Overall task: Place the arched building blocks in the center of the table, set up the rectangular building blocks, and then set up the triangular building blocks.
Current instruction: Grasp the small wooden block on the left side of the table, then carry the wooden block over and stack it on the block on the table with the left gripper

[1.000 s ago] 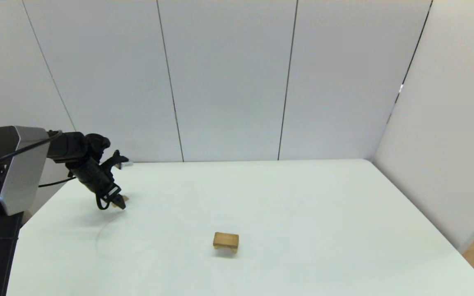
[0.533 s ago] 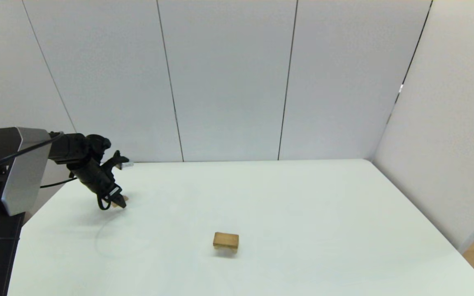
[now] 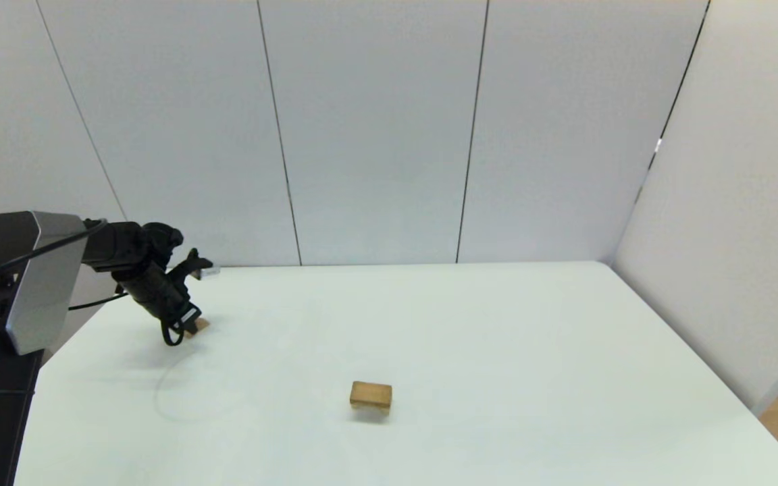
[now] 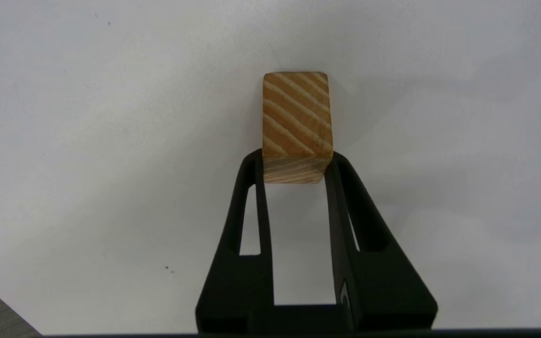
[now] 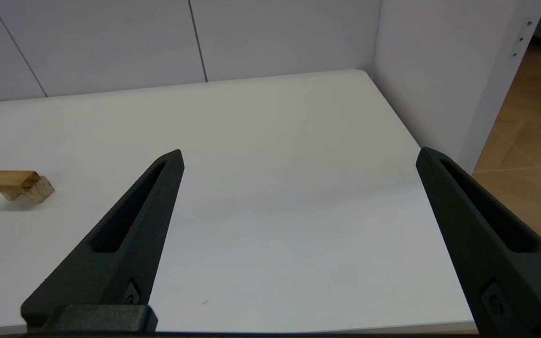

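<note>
Pinching only one end of the rectangular block [image 4: 297,123], at frame left, the left gripper [image 4: 294,164] risks it twisting free.

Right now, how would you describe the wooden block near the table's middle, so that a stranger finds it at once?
Start from the white table; near its middle the arched block stands alone. It has a flat top on short legs, unlike the grained block at the far left, held by the left gripper.
</note>
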